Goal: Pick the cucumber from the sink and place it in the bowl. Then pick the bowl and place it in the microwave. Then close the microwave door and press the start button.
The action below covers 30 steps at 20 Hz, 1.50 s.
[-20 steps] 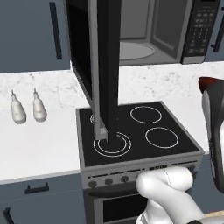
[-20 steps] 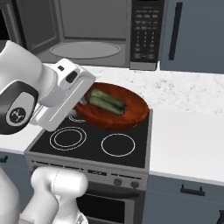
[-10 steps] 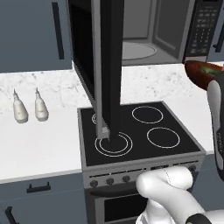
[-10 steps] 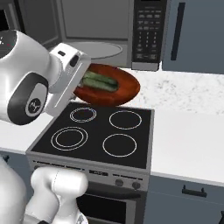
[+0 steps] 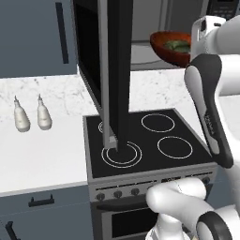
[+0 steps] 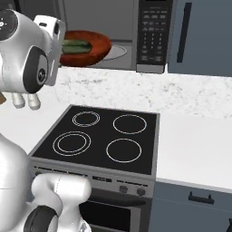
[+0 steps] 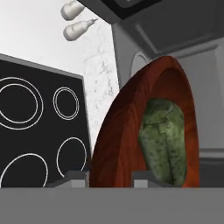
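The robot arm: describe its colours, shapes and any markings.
The arm has glossy white rounded shells with dark grey to black joint sections, one a long dark band along a link. A round dark cap with a small white mark sits on a joint. The gripper has two small grey, blocky fingertips. No cables visible.

— Where are the cameras looking from?
— Two sit behind the arm, aimed forward and down at the stove (image 5: 150, 140). The left one catches the microwave door (image 5: 117, 70) edge-on above it; the right one (image 6: 106, 140) faces the microwave (image 6: 136, 31) squarely.
— And what do they share?
— Stove, counter, and the bowl (image 5: 171, 47) above it. The hand camera sits right against that bowl (image 7: 118, 144), stove alongside.
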Available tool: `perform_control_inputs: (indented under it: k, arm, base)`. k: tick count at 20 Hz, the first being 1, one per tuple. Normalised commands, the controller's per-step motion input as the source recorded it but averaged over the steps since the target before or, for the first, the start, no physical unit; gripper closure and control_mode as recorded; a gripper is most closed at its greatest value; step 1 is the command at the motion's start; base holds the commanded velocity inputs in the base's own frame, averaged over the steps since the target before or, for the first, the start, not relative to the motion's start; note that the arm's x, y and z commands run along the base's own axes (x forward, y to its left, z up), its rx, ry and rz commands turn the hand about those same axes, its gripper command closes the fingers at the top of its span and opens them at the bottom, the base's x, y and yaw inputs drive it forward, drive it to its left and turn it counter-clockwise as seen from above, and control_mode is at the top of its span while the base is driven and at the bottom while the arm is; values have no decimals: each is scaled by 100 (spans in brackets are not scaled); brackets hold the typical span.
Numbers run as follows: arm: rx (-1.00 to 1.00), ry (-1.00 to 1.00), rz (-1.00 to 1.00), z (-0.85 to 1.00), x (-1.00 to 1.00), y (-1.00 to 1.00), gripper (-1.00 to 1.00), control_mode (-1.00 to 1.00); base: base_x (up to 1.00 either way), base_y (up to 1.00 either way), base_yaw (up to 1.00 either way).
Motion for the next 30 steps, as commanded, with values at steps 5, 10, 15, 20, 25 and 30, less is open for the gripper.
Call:
perform_control_inputs:
  k: [5, 10, 15, 20, 25, 30]
  arm:
    - [-8, -12, 12, 9, 100, 25, 100, -100]
    - [-5, -1, 7, -3, 100, 32, 100, -100]
    - [-10, 11, 3, -19, 100, 36, 100, -100]
    - [-17, 25, 0, -32, 98, 13, 100, -100]
    - [-8, 12, 1, -7, 75, 0, 100, -100]
    - [-1, 0, 3, -5, 41, -4, 100, -100]
  base:
    - [0, 0, 0]
    - [0, 0, 0]
    - [0, 0, 0]
    - [0, 0, 0]
    - [0, 0, 0]
    - [0, 0, 0]
